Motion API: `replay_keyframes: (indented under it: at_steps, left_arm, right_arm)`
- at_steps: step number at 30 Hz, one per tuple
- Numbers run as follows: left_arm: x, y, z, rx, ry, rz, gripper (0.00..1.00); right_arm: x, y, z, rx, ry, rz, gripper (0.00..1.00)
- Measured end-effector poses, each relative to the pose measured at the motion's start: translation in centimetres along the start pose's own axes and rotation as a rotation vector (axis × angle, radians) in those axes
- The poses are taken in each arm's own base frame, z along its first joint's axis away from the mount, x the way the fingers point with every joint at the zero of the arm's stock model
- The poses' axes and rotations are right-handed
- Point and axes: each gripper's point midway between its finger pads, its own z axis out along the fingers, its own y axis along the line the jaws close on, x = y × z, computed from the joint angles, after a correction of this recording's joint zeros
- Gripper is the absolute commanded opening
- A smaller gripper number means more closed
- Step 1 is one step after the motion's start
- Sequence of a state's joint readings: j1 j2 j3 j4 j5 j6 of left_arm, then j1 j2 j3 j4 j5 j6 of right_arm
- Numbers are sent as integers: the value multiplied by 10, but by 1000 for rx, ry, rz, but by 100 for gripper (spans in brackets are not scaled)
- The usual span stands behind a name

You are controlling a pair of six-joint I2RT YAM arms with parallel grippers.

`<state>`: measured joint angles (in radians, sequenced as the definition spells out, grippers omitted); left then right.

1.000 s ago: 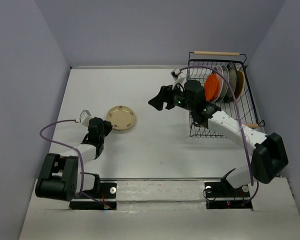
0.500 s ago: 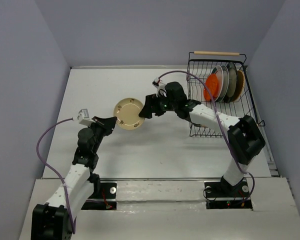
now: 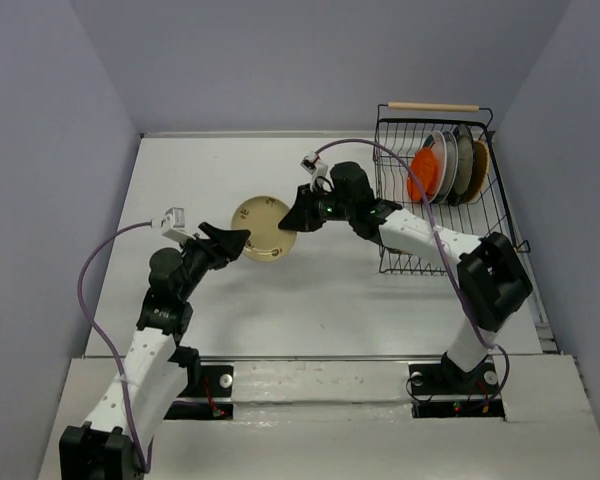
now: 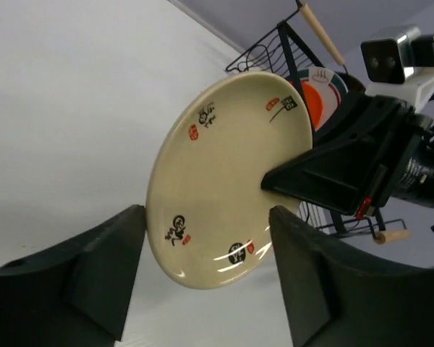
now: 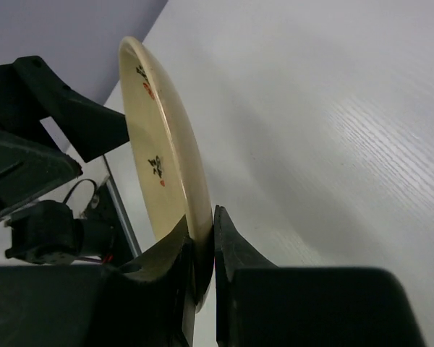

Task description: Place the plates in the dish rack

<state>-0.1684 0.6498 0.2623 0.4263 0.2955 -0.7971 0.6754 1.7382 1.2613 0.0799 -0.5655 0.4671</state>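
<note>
Black left gripper (image 3: 228, 237) sits left of centre over the white tabletop (image 3: 310, 290), jaws spread wide. Left wrist view: both fingers (image 4: 94, 275) flank the lower rim of the small beige plate (image 4: 217, 181) with a gap on each side, so nothing is clamped. Top view shows one fingertip right at the plate's left edge. Cannot tell if it touches.

Small beige plate is above mid-tabletop, between the two grippers and well apart from the dish rack. It is tipped up slightly, with its face towards the left wrist camera. Small black and red marks ring the inner rim. The low edge is well clear of the tabletop.

Right gripper (image 3: 298, 215) holds the plate by its right rim. Right wrist view: plate is edge-on, with the jaws pinching the rim from both faces and no gap showing. Right arm reaches left across the front of the rack.

Dish rack (image 3: 477, 222) is at the far right of the tabletop: black wire, with one wooden handle (image 3: 433, 106) on the far end. Plates stand on edge in a row in the far half. Glossy orange-red plate (image 3: 420, 175) is leftmost, then a white plate (image 3: 445, 160), and a tan one (image 3: 481, 160) at the right end. One more sits between those two, details too small to read.
</note>
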Motion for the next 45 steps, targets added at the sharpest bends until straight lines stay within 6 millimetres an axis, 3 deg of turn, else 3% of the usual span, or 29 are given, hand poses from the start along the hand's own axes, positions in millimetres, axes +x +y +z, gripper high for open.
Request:
replay_keyframes:
  at_steps: [3,5,7,11,13,15,18,21,25,28,32,37,45]
  left_arm:
    - [-12,-22,-3,21,24,57,94]
    - [-28,-44,-10,44,9,114,99]
    - [-50,-71,-24,80,-33,194,99]
    - [-86,-111,-57,121,-132,347,99]
    - [-95,-118,-68,111,-157,403,99]
    - [-102,-121,-74,89,-170,453,99]
    - [-97,-108,-72,53,-150,491,99]
    - [-82,-79,-62,-10,-109,500,99]
    - [-54,-38,-54,-103,-19,487,99]
    - [-50,-33,-52,-113,1,492,99]
    - [-48,-40,-51,-85,4,503,99]
    - [-46,-42,-51,-74,8,507,99]
    - [-44,-42,-50,-74,14,507,99]
  right_arm:
    - [-14,-8,-7,58,-52,-4,7]
    - [-33,-20,-22,126,-117,-11,7]
    - [-58,-39,-49,220,-203,-18,7]
    - [-126,-81,-138,515,-464,-78,7]
    - [-153,-96,-189,717,-587,-147,7]
    - [-168,-103,-220,881,-645,-203,7]
    - [-182,-120,-255,1101,-675,-261,7]
    - [-178,-148,-275,1268,-632,-276,7]
    - [-156,-201,-289,1436,-513,-249,7]
    - [-139,-239,-289,1510,-418,-225,7]
    - [-123,-273,-276,1555,-312,-213,7]
    - [-117,-295,-263,1562,-259,-200,7]
    - [-117,-312,-248,1556,-262,-170,7]
